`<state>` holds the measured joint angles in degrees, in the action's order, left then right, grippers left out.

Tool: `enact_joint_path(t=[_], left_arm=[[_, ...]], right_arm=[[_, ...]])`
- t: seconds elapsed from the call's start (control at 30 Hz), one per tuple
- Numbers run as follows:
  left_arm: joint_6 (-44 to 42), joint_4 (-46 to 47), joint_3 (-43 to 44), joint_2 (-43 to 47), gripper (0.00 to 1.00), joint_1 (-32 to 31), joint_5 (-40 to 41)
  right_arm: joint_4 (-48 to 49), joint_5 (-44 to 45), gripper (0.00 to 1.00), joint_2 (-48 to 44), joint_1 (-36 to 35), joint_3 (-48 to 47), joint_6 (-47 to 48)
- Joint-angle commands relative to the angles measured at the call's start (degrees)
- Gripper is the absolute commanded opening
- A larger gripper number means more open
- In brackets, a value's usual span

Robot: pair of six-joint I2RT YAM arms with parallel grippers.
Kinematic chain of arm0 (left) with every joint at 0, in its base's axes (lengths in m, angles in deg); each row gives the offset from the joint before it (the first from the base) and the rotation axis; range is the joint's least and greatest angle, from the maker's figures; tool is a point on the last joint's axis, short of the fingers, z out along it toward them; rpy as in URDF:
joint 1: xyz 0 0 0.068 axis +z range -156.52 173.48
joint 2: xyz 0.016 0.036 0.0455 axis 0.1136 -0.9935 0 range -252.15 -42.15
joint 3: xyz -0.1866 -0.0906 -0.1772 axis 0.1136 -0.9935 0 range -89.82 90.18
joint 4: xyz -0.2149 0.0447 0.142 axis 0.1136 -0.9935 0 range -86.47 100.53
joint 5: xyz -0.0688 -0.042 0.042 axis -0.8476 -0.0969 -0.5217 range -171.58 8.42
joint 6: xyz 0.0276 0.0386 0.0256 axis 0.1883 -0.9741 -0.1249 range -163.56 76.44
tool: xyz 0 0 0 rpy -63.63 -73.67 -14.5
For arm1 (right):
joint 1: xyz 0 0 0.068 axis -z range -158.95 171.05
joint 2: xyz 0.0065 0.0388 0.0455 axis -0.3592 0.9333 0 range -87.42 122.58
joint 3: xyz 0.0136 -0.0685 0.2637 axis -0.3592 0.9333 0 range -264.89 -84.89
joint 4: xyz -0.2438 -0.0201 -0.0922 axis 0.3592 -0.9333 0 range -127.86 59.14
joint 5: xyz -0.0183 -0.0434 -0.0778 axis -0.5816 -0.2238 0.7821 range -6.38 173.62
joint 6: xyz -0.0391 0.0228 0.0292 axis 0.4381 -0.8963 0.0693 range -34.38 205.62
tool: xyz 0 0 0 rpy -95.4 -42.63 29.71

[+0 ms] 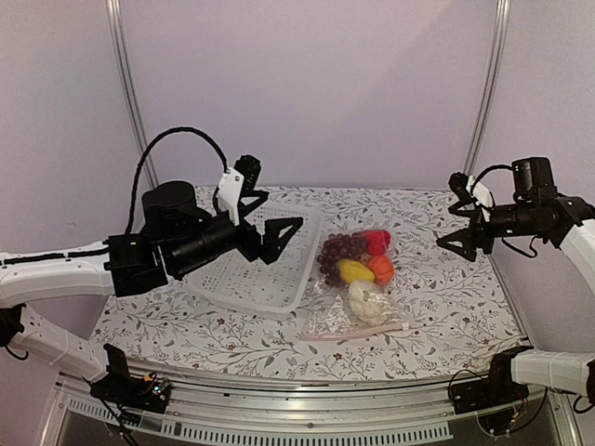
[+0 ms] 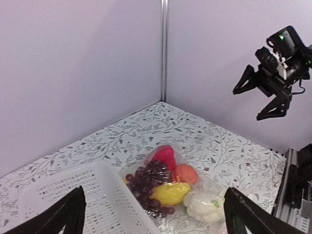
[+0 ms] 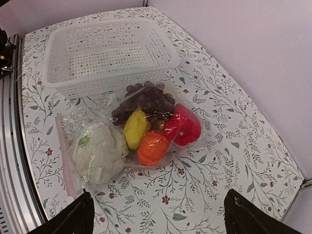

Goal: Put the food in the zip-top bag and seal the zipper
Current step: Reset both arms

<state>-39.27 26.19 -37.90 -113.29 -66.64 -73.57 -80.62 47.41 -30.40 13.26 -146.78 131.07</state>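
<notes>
Well, the food (image 3: 135, 127) sits inside the bag (image 1: 323, 321) on the counter (image 1: 446, 297) beside the basket (image 1: 279, 302), my left claw (image 1: 274, 197) and right claw (image 1: 449, 212) hang overhead, fingers spread and empty, so I judge sealing comes next: lower one and pinch along the zipper (image 3: 66, 156).

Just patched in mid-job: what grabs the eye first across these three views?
The clear zip-top bag in the middle of the table, packed with bright toy food: purple grape bunch, yellow piece, orange piece, red piece and white cauliflower. Beside it on the left sits an empty white lattice basket. The left hand and right hand hang open above, holding nothing.
</notes>
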Motion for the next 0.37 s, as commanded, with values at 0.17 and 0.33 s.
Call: enact_joint_path(t=[0.17, 0.33], left_arm=[[-0.1, -30.1, 6.5, 9.8, 1.00, 8.2, 27.0], [1.9, -30.9, 5.2, 13.5, 1.00, 9.7, 27.3]], right_arm=[[29.7, 16.6, 0.99, -2.9, 0.3, 0.7, -40.0], [34.5, 17.8, 0.99, -4.5, 0.3, 4.1, -44.5]])
